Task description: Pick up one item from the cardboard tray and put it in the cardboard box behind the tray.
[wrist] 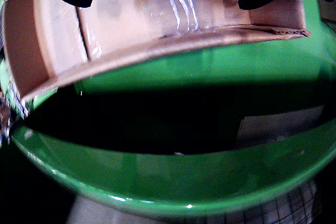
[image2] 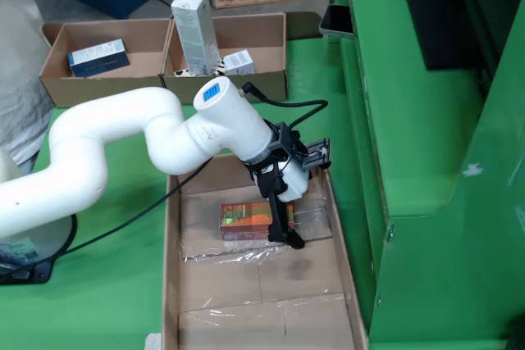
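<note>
An orange-red packet (image2: 244,220) lies flat in the long cardboard tray (image2: 197,301), on clear film. Behind the tray sits the open cardboard box (image2: 271,84), holding upright cartons.

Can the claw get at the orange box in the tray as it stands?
Probably yes. The claw hangs open right at the orange box in the cardboard tray; nothing lies over the box. Only loose clear plastic film lies beside it.
</note>
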Motion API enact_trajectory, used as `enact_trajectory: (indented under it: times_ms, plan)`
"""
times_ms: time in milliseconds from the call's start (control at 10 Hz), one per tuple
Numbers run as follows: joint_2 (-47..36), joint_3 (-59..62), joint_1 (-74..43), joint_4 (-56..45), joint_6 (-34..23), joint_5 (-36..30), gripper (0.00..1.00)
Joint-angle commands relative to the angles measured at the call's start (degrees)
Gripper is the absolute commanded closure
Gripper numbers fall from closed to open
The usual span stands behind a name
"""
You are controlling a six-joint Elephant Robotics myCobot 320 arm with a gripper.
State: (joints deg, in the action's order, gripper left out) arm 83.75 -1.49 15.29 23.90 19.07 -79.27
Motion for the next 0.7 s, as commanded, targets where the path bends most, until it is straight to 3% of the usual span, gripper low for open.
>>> enact_trajectory:
  times_ms: [0,100,300,400,600]
  plan:
    - [0.2,1.5,0.8,3.5,-4.9,12.8,0.00]
    - [1.5,1.5,1.8,5.2,-10.8,22.1,0.00]
    - [2.0,1.5,1.9,5.2,-13.6,22.9,0.00]
    - [0.1,1.5,-0.7,-0.6,1.0,2.4,0.00]
    - [0.2,1.5,-1.1,-1.8,4.0,-1.5,0.00]
